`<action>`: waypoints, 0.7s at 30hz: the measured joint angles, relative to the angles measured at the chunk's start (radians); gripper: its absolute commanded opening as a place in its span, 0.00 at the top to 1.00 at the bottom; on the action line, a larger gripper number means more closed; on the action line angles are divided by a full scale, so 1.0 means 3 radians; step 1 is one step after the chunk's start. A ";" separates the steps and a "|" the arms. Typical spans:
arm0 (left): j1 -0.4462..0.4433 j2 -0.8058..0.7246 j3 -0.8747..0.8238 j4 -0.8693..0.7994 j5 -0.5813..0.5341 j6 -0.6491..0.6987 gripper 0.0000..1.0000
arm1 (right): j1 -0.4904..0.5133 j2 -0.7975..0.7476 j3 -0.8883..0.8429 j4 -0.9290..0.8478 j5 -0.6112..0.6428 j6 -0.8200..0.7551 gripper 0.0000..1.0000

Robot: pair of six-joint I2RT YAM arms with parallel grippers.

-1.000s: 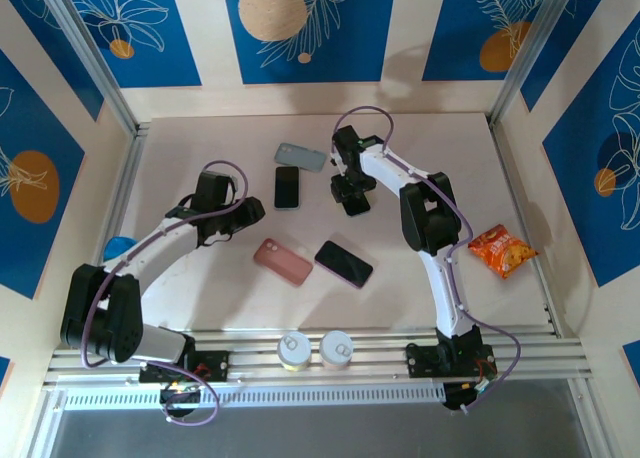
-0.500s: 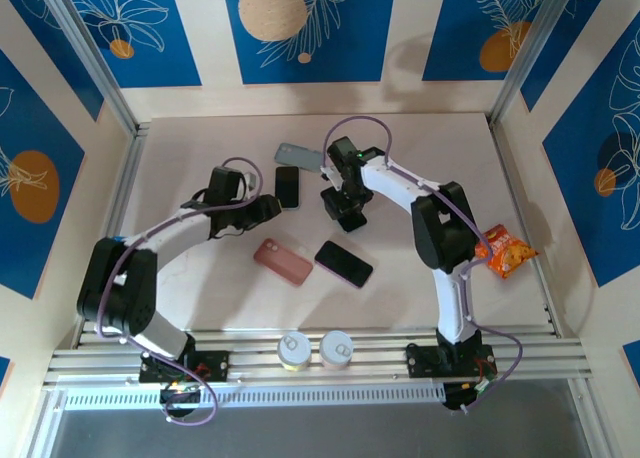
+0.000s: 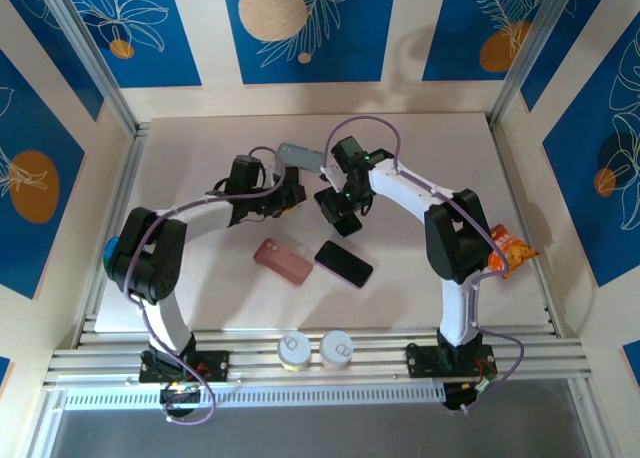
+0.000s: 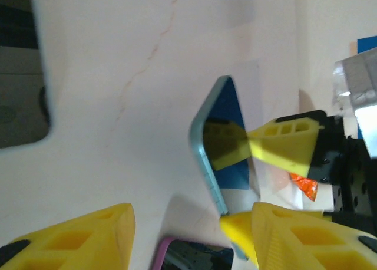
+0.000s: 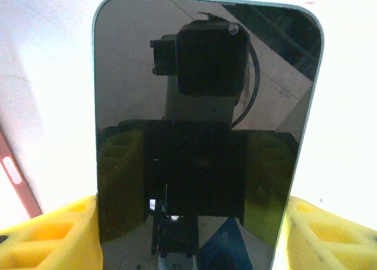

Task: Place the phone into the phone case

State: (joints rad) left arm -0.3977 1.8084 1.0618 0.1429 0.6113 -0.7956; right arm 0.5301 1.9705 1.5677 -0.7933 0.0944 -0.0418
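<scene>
The open, empty left end effector [image 4: 177, 223] is swinging in toward the phone [image 5: 206, 122] that the right end effector [image 5: 194, 240] is gripping, likely to help case it.

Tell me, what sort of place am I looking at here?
Probably a robot test booth: a left arm and right arm bolted to a metal rail, printed blue wall panels closing in the table, and phones and cases laid out.

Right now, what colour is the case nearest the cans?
That phone case is pink; top external view best.
</scene>
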 measured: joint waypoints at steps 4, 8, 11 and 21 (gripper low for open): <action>-0.0065 0.0156 0.0052 0.0123 0.0034 -0.0111 0.46 | 0.0053 -0.0005 0.0000 0.0000 -0.0046 0.0014 0.43; -0.0102 0.0220 0.0061 0.0155 0.0031 -0.0155 0.47 | 0.0081 -0.0018 0.0000 -0.0003 -0.0072 0.0033 0.43; -0.0116 0.0243 0.0080 0.0175 0.0029 -0.0197 0.48 | 0.0090 -0.0029 0.0001 -0.0008 -0.0086 0.0036 0.44; -0.0197 0.0384 0.0192 0.0273 0.0011 -0.0278 0.50 | 0.0100 -0.0043 0.0004 -0.0025 -0.0146 0.0060 0.44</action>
State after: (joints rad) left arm -0.4568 1.9236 1.1194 0.2249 0.6147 -0.8791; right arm 0.5602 1.9575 1.5688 -0.8009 0.0505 -0.0238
